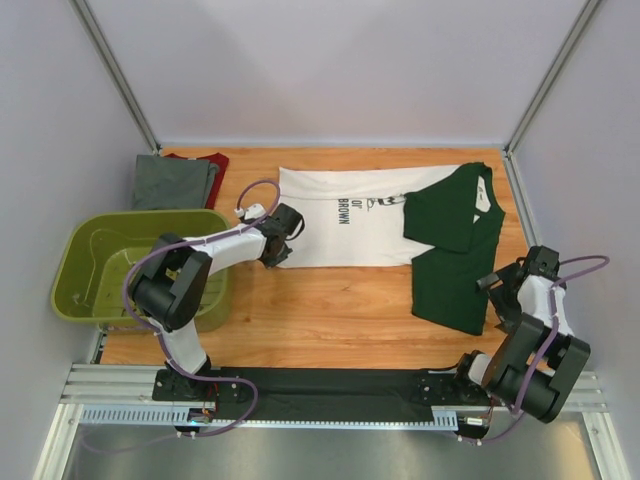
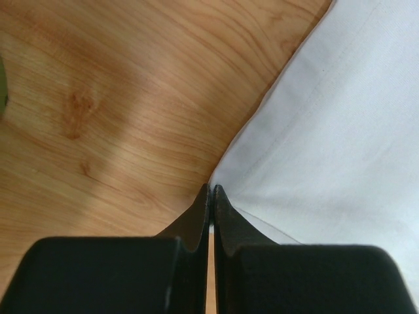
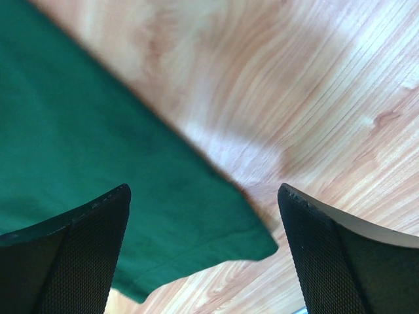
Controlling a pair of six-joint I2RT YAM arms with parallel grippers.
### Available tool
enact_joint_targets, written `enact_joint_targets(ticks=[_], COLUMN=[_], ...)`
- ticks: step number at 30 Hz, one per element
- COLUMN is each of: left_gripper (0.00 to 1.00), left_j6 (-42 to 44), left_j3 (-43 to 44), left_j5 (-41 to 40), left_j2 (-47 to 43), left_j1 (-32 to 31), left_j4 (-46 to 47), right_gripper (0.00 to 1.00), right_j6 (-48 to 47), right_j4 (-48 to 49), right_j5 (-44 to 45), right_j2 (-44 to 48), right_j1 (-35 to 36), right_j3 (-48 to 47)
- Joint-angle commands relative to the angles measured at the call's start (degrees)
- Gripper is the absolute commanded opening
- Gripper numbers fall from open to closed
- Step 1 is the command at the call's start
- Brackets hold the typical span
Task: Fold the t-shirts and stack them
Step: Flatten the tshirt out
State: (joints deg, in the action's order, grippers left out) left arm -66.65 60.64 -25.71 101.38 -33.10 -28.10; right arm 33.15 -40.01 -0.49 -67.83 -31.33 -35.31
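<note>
Four shirts show from above: grey shirt (image 1: pixel 172 183) and red shirt (image 1: pixel 210 162) together far left, white shirt (image 1: pixel 340 230) spread at centre, green shirt at right. Left wrist view alone shows the left gripper (image 2: pixel 211 190) clenched at its white edge; right wrist view, the right gripper (image 3: pixel 203 190) released over a green corner.

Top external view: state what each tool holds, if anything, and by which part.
Left tool seems shut on the white t-shirt, pinching its near hem corner. Right tool is open, holding nothing.
</note>
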Motion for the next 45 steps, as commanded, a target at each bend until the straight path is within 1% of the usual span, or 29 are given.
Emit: enact_joint_targets(ticks=[1,5,8,12,14,18,22,25,29,35,40,42,45], left_gripper=[0.00,0.00,0.00,0.00,0.00,0.00,0.00,0.00,0.00,0.00,0.00,0.00,0.00], left_j6=[2.40,3.90,4.25,4.86,4.86,4.95,5.30,5.31,5.31,5.48,5.30,5.39,5.66], left_j3=[0.88,0.88,0.35,0.35,0.35,0.09,0.09,0.27,0.27,0.70,1.15,1.32,1.32], left_j5=[-0.13,0.31,1.28,1.81,2.07,2.69,2.78,3.04,3.57,3.30,3.65,3.83,3.57], left_j2=[0.22,0.83,0.75,0.48,0.39,0.48,0.48,0.66,1.10,1.01,1.45,1.62,1.27], left_j1=[0.67,1.81,3.22,3.31,3.22,3.22,3.22,3.22,3.31,3.31,3.31,3.22,3.22], left_j4=[0.41,1.03,1.29,1.64,2.08,2.61,2.78,2.96,3.22,2.61,2.70,2.61,2.26], right_gripper=[0.95,0.93,0.89,0.88,0.86,0.86,0.85,0.80,0.79,0.77,0.72,0.71,0.71], right_j6=[-1.24,-0.19,0.95,1.13,1.83,0.78,-0.27,-1.33,-3.00,-3.35,-3.26,-3.44,-3.61], right_j4=[-0.33,0.19,0.20,-1.21,0.18,1.95,5.02,7.30,12.14,16.27,15.93,15.05,13.29], right_j5=[2.86,1.73,1.37,1.37,-1.26,-1.09,-1.62,-1.88,-2.67,-6.44,-7.16,-5.49,-3.38], right_j2=[-4.23,-6.17,-5.21,-3.62,-3.18,-5.37,-7.84,-8.63,-12.49,-16.97,-17.42,-16.81,-14.79], right_j1=[-0.22,-0.13,-0.22,-0.22,-0.13,-0.13,-0.13,-0.13,-0.13,-0.05,2.41,4.08,4.52], right_j3=[-3.00,-3.80,-1.44,0.41,1.12,1.74,-0.80,-2.65,-6.08,-7.49,-6.70,-6.53,-5.56])
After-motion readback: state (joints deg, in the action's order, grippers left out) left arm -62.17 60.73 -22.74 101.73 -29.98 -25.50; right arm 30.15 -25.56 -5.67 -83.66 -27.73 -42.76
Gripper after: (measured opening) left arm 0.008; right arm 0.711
